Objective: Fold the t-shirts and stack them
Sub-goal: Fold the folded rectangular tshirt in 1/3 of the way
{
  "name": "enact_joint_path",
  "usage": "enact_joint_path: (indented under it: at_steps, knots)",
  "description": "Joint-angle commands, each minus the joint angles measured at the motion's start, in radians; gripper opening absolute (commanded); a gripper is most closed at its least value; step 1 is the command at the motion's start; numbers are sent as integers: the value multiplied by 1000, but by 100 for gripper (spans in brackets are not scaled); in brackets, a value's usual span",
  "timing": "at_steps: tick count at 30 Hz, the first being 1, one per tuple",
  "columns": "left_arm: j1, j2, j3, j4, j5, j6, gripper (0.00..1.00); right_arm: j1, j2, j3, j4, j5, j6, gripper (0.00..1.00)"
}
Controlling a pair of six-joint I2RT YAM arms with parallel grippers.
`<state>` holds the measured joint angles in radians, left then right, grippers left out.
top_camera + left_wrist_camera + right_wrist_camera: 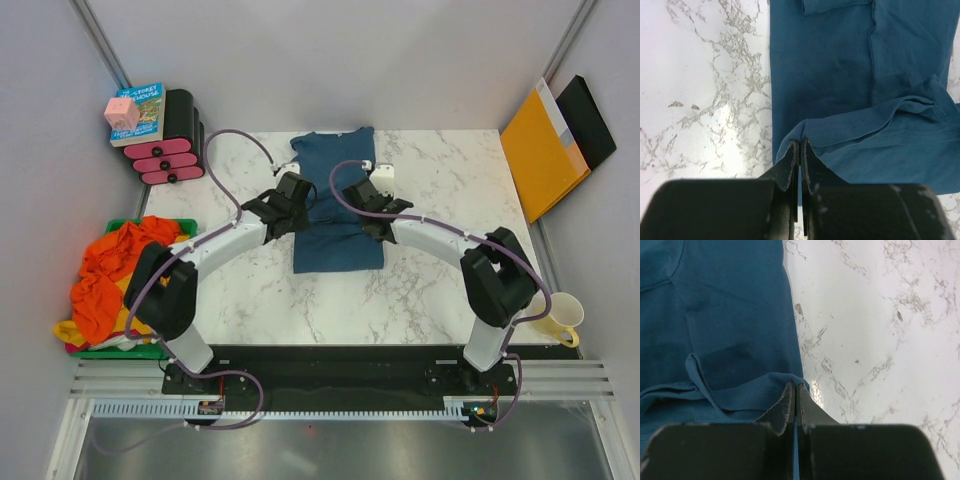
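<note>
A dark teal-blue t-shirt lies lengthwise on the marble table, sleeves folded in. My left gripper is shut on a lifted corner of the shirt's left edge. My right gripper is shut on a corner of its right edge. Between the two pinched corners a fold of cloth is raised above the flat shirt. Orange and yellow t-shirts are heaped in a green bin at the left.
A pink and black stack with a book and a pink cube stands at the back left. Orange and black folders lean at the back right. A yellow mug sits at the right edge.
</note>
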<state>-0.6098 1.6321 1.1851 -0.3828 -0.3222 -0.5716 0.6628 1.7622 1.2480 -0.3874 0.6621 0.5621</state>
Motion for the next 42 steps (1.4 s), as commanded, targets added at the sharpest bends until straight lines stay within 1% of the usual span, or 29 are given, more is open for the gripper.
enact_joint_path:
  at_steps: [1, 8, 19, 20, 21, 22, 23, 24, 25, 26, 27, 28, 29, 30, 32, 33, 34, 35, 36, 37, 38, 39, 40, 42]
  knots:
    - [33, 75, 91, 44, 21, 53, 2, -26, 57, 80, 47, -32, -39, 0]
    - [81, 186, 163, 44, 49, 65, 2, -71, 180, 157, 55, -61, -50, 0]
    - [113, 308, 241, 42, 71, 85, 2, -97, 286, 208, 62, -90, -50, 0]
    - [114, 311, 246, 41, 69, 87, 2, -97, 286, 214, 62, -91, -48, 2]
    - [114, 311, 251, 39, 61, 87, 10, -97, 281, 215, 65, -90, -50, 8]
    - [113, 296, 248, 41, 49, 84, 21, -97, 251, 199, 82, -87, -42, 19]
    - [114, 281, 243, 47, 45, 82, 46, -97, 222, 182, 109, -100, -48, 41]
    - [113, 258, 229, 54, 38, 82, 60, -97, 157, 166, 152, -104, -50, 50]
    - [113, 214, 222, 59, 26, 82, 73, -95, 131, 156, 154, -104, -51, 56]
    - [111, 183, 216, 64, 23, 81, 98, -92, 105, 156, 153, -114, -48, 68]
    - [110, 155, 191, 70, 20, 79, 100, -94, 59, 154, 131, -125, -47, 71]
    - [108, 128, 174, 76, 18, 76, 99, -77, 37, 148, 121, -122, -47, 72]
    - [99, 77, 141, 81, 23, 75, 100, -66, 16, 134, 110, -113, -44, 72]
    - [93, 58, 121, 84, 40, 70, 100, -48, -21, 90, 110, -122, -39, 72]
    - [68, 17, 55, 91, 51, 47, 100, -37, -62, 32, 110, -159, 5, 62]
    - [58, 8, 32, 96, 64, 38, 98, -20, -72, -39, 122, -174, 16, 43]
    - [33, 0, 7, 111, 78, 30, 92, -14, -78, -74, 139, -183, 25, 35]
    - [19, -9, -40, 134, 83, 23, 89, -8, -79, -103, 160, -188, 47, 26]
    - [6, -11, -62, 149, 89, 7, 84, 3, -73, -149, 171, -197, 56, 17]
    - [-17, -9, -80, 163, 100, 3, 70, 3, -64, -162, 179, -203, 64, 3]
    - [-27, -8, -106, 174, 109, -13, 61, 4, -44, -170, 185, -208, 73, 0]
    - [-34, -3, -114, 191, 126, -19, 49, 8, -35, -173, 188, -213, 73, 0]
    - [-41, 5, -119, 194, 136, -23, 34, 8, -26, -171, 194, -213, 73, 0]
    - [-41, 30, -117, 202, 158, -30, 23, 8, 2, -148, 202, -208, 62, 0]
